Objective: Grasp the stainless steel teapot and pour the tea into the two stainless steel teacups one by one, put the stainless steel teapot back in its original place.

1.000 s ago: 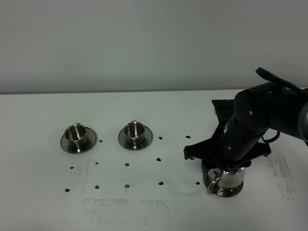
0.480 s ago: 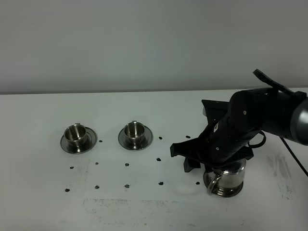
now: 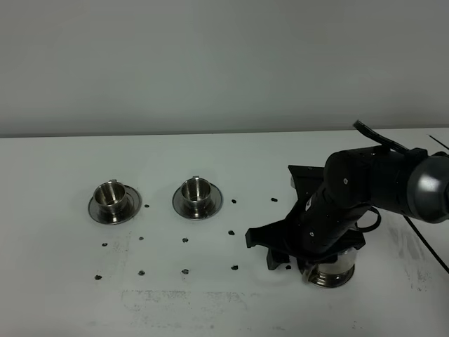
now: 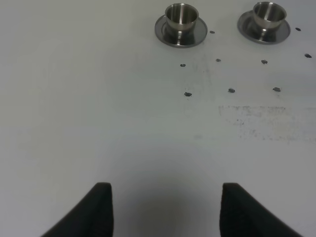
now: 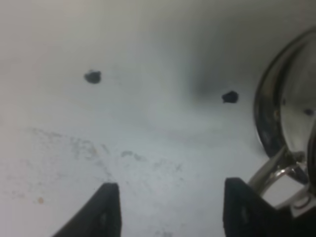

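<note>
teapot (image 5: 291, 94): mirror-bright silver with dark reflections, just beside one finger of the right gripper
one teacup (image 4: 181, 16): shiny silver-grey, well ahead of the left fingers
other teacup (image 4: 269, 12): the same shiny silver-grey
saucers (image 4: 165, 35): polished silver, darker grey at the rims
table (image 4: 89, 108): white, dotted with black specks (image 4: 187, 94); a faint grey scuffed patch (image 4: 256, 121) ahead of the left fingers
left gripper (image 4: 165, 210): matte black fingers
right gripper (image 5: 170, 212): black fingers
right arm (image 3: 365, 186): glossy black
wall (image 3: 210, 63): plain pale grey
</note>
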`<state>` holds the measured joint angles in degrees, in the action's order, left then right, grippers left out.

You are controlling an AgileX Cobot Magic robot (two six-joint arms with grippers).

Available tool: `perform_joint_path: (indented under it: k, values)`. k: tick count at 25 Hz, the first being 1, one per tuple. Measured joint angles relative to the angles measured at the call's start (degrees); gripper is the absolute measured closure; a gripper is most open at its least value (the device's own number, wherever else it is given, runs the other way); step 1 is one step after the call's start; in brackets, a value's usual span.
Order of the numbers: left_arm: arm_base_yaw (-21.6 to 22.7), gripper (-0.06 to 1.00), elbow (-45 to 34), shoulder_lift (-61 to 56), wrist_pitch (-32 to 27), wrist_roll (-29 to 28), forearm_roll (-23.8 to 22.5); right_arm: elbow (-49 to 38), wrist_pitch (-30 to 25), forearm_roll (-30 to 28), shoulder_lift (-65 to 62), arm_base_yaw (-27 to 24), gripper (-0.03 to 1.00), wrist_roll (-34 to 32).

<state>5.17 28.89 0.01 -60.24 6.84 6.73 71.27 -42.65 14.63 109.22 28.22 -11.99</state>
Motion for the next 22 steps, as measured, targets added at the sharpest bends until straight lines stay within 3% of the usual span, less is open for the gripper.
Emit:
perform_joint_path:
  k: [22]
  values:
    - [0.00, 0.41, 0.00, 0.00, 0.00, 0.01, 0.00, -0.44, 1.90, -1.74, 0.00, 0.45, 0.49, 0.00]
